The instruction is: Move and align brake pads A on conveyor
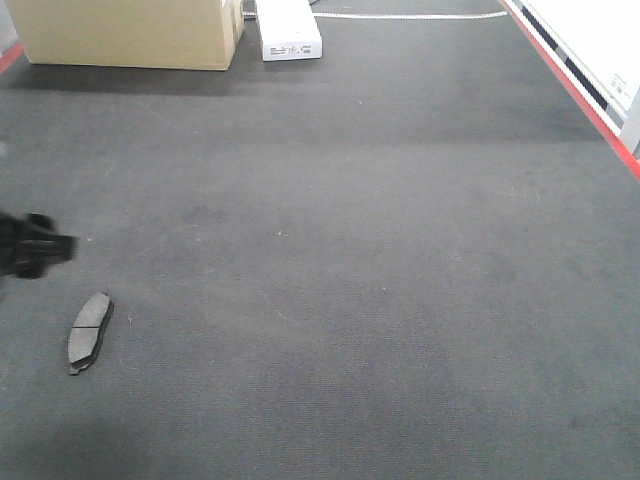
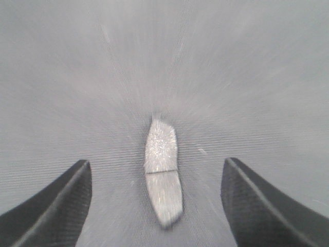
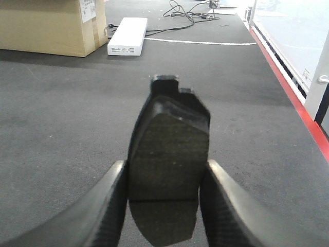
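My left gripper [image 2: 157, 167] stands wide open with nothing in it. Its two black fingers [image 2: 56, 206] frame the bottom corners of the wrist view, which is streaked with blur. Between them, touching neither, a small grey oblong brake pad [image 2: 162, 172] with a centre groove lies flat on the dark charcoal felt-like conveyor belt [image 1: 350, 250], its long axis running away from the camera. In the front view that pad sits at the lower left, with the black gripper just beyond it and apart from it. My right gripper [image 3: 163, 172] is clamped on a second dark brake pad [image 3: 168, 144], pinched by its long edges, with the black backing tabs pointing away. This pad is held clear of the belt. A tan cardboard box [image 1: 130, 30] and a flat white box [image 1: 288, 28] rest at the belt's far end, and a red edge strip [image 1: 580, 95] runs along the right.
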### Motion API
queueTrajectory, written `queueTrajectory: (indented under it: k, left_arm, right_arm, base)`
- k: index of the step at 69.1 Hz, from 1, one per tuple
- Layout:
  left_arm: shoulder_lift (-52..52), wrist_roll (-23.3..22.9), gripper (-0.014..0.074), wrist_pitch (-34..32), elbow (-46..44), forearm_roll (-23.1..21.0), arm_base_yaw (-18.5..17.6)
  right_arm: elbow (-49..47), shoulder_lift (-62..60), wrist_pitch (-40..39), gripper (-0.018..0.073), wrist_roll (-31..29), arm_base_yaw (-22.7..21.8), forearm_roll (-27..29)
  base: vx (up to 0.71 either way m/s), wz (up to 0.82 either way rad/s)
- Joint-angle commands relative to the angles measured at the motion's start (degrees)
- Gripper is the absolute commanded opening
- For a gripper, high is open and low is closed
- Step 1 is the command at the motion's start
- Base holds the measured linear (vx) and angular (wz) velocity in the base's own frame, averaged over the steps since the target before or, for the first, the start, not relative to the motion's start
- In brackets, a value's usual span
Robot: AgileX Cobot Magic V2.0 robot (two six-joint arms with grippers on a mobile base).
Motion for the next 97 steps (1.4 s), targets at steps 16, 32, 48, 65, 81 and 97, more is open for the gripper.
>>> queueTrajectory:
  k: [16, 32, 48, 65, 81, 97]
  left_arm:
    - [-26.1, 0.3, 0.0481, -10.5, 13.0, -0.1, -0.3]
    - [-42.7, 0.4, 0.0481, -13.4, 22.6, -0.1, -0.3]
    - [-54.6, 0.3, 0.0481, -13.8, 28.2, -0.1, -0.3]
    - [-58.1, 0.3, 0.0481, -10.0, 28.9, -0.1, -0.3]
    - [-58.1, 0.3, 0.0481, -9.3, 28.9, -0.1, -0.3]
    - [-58.1, 0.3, 0.0481, -9.3, 28.9, -0.1, -0.3]
  right_arm:
    - [-1.8, 0.5, -5.7, -0.0008, -0.6, -0.4, -0.4]
    - [-1.8, 0.5, -5.7, -0.0008, -0.6, -0.4, -0.4]
    - [-1.8, 0.5, -5.7, -0.0008, -0.6, -0.4, -0.4]
    - [-1.8, 0.5, -5.7, -0.0008, -0.6, -0.4, -0.4]
    - [-1.8, 0.5, -5.7, -0.0008, -0.6, -0.4, -0.4]
    - [-1.8, 0.5, -5.7, -0.0008, -0.6, -0.4, -0.4]
  base:
    - [0.00, 0.00]
    - [0.00, 0.00]
    - [0.00, 0.00]
    - [0.00, 0.00]
    - [0.00, 0.00]
    - [0.00, 0.00]
